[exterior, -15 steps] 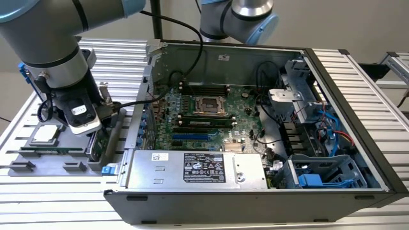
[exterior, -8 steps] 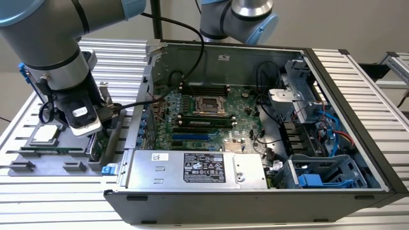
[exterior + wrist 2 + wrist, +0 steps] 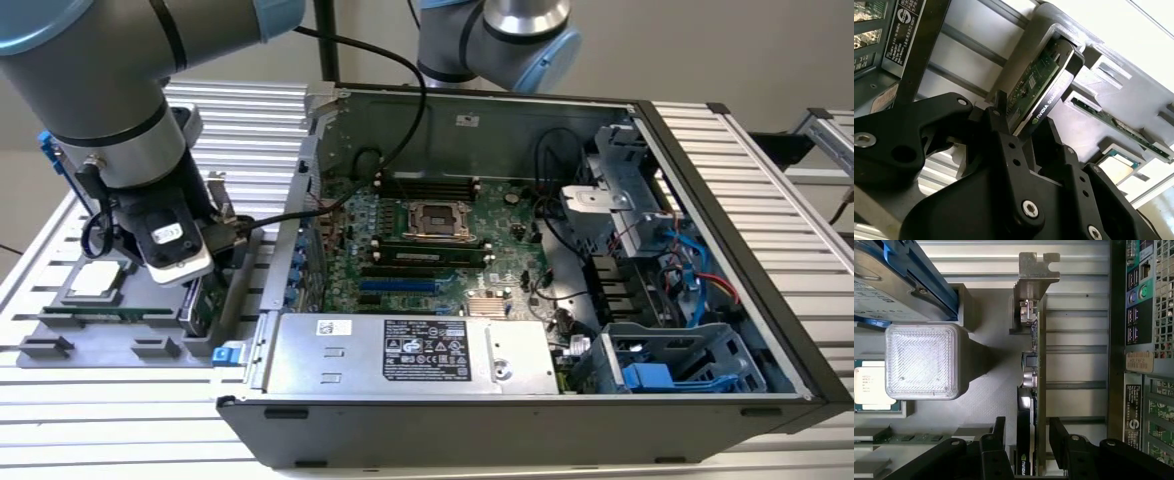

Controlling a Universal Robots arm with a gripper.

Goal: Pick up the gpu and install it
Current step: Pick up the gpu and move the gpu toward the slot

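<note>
Ribbed tabletop | fingers stood spread astride gpu | we judged it light, stiff, fragile | best held by edges

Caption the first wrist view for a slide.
Gripper straddling the gpu, which stands on edge in the gray tray beside the computer case.

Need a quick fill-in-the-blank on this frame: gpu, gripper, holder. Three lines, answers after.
1. The gpu stands on its ___ in the grey holder, not lying flat.
2. The gripper has one finger on each ___ of the gpu.
3. In the exterior view, the grey holder sits on the ___ of the computer case.
Missing words: edge; side; left.
</note>
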